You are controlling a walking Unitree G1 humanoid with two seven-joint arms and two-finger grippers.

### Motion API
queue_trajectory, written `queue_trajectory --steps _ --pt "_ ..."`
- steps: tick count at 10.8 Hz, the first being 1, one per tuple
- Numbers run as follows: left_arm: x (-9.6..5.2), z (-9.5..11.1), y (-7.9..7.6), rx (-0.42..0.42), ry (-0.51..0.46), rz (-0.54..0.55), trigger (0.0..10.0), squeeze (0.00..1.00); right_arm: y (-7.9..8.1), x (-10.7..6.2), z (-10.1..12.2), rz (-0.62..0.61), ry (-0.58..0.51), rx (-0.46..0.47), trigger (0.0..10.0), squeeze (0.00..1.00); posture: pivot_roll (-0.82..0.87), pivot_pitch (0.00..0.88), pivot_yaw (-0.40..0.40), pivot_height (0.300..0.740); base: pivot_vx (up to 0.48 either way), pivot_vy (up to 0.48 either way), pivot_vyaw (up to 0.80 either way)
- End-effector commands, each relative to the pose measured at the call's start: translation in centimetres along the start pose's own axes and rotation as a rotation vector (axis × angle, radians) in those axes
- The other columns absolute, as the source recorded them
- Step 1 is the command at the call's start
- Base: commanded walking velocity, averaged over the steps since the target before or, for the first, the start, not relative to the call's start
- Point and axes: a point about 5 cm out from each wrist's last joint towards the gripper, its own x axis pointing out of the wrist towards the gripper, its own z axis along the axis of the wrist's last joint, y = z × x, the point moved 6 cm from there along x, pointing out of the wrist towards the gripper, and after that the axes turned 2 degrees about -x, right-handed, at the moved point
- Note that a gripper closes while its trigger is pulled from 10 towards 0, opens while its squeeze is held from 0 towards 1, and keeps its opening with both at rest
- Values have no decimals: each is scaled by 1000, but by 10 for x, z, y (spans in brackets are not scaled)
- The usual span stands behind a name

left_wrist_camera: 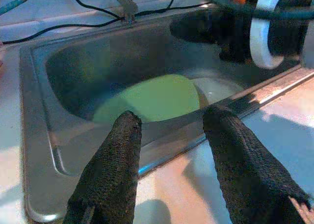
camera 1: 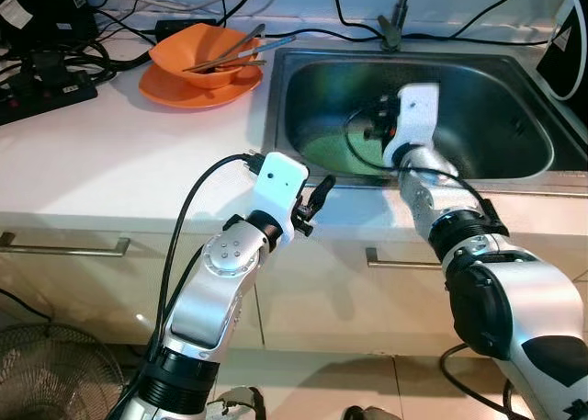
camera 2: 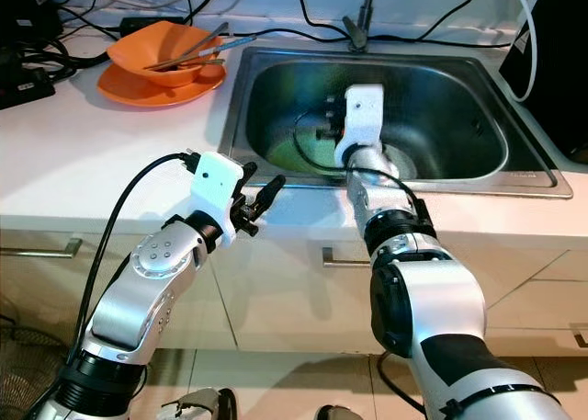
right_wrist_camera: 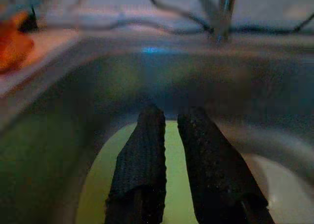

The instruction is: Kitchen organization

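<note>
Inside the steel sink [camera 1: 514, 89], the right gripper's [right_wrist_camera: 169, 150] woven black fingers, narrowly parted and empty, hover above one round green plate [left_wrist_camera: 152, 99], while the left gripper [left_wrist_camera: 171, 136] gapes empty over the counter [camera 1: 119, 153].

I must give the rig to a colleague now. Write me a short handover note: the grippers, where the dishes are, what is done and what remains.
Left gripper: open, empty, over the counter edge in front of the sink.
Right gripper: down in the sink, fingers nearly together above the green plate; no grip seen.
The metal drain lies beside the green plate in the basin.
Orange bowl with utensils stands on an orange plate on the counter, left of the sink.
Done: nothing evident. Left: probably lifting out the green plate.
</note>
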Motion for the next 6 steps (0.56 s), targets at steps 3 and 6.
queue_trajectory --steps 3,6 --pt "1 19 35 39 -103 168 10000 0 20 -9 59 91 -315 -25 10000 0 135 82 0 740 0 0 0" --pt "-6 39 80 84 -203 367 10000 0 14 -39 31 24 -344 37 10000 0 98 94 11 740 0 0 0"
